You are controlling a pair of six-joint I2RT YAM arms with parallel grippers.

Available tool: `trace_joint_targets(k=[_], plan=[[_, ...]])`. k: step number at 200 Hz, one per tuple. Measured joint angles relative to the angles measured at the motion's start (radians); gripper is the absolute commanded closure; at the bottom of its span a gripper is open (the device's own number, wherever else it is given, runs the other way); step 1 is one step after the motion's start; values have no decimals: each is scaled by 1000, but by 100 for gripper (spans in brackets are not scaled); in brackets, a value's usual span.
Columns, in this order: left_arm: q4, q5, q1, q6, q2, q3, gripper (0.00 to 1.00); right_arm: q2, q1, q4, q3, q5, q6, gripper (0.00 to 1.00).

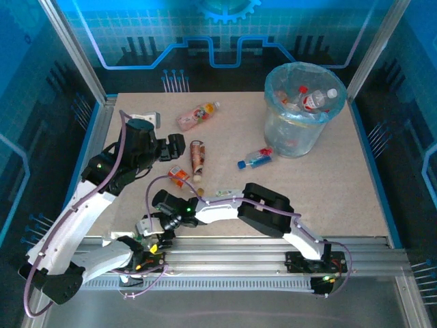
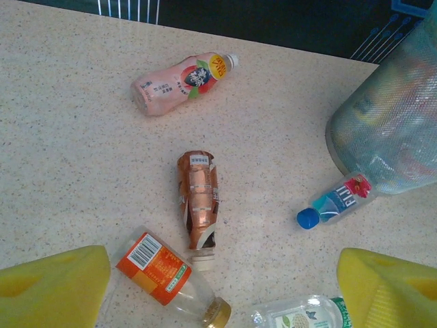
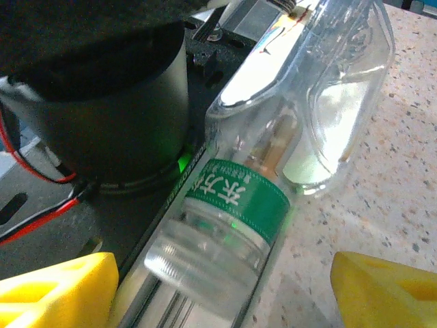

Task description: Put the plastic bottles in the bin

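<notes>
Straddling a green-labelled bottle (image 3: 235,205), right hand (image 3: 222,287) hangs released, left hand (image 2: 222,290) likewise released.

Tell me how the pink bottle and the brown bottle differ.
The pink bottle looks smooth and lies slanted, cap toward the bin; the brown bottle looks crumpled and lies cap toward the table's near edge. The pink bottle lies farther back than the brown bottle. Both lie on their sides, outside the bin.

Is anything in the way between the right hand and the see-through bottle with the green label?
Nothing visible is. The clear green-labelled bottle lies straight ahead of the right hand, between its open yellow fingers. A black cylinder stands close beside the bottle, on one side, not in between.
</notes>
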Motion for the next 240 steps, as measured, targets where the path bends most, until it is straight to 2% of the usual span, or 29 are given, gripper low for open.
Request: trace_joint_targets(k=[36,70,135,180,240], plan=[[2,0,2,1,0,-5,12,31,3,-30,45,2,-3,19],[4,0,2,5,0,-5,12,72,3,-53,100,3,-1,36],[5,0,2,19,-13,-7,12,79,5,-75,104,47,41,51],[8,0,2,19,-15,-12,12,18,5,-29,25,55,77,63],[3,1,2,23,-9,27,13,-125,-32,34,-82,63,153,67]])
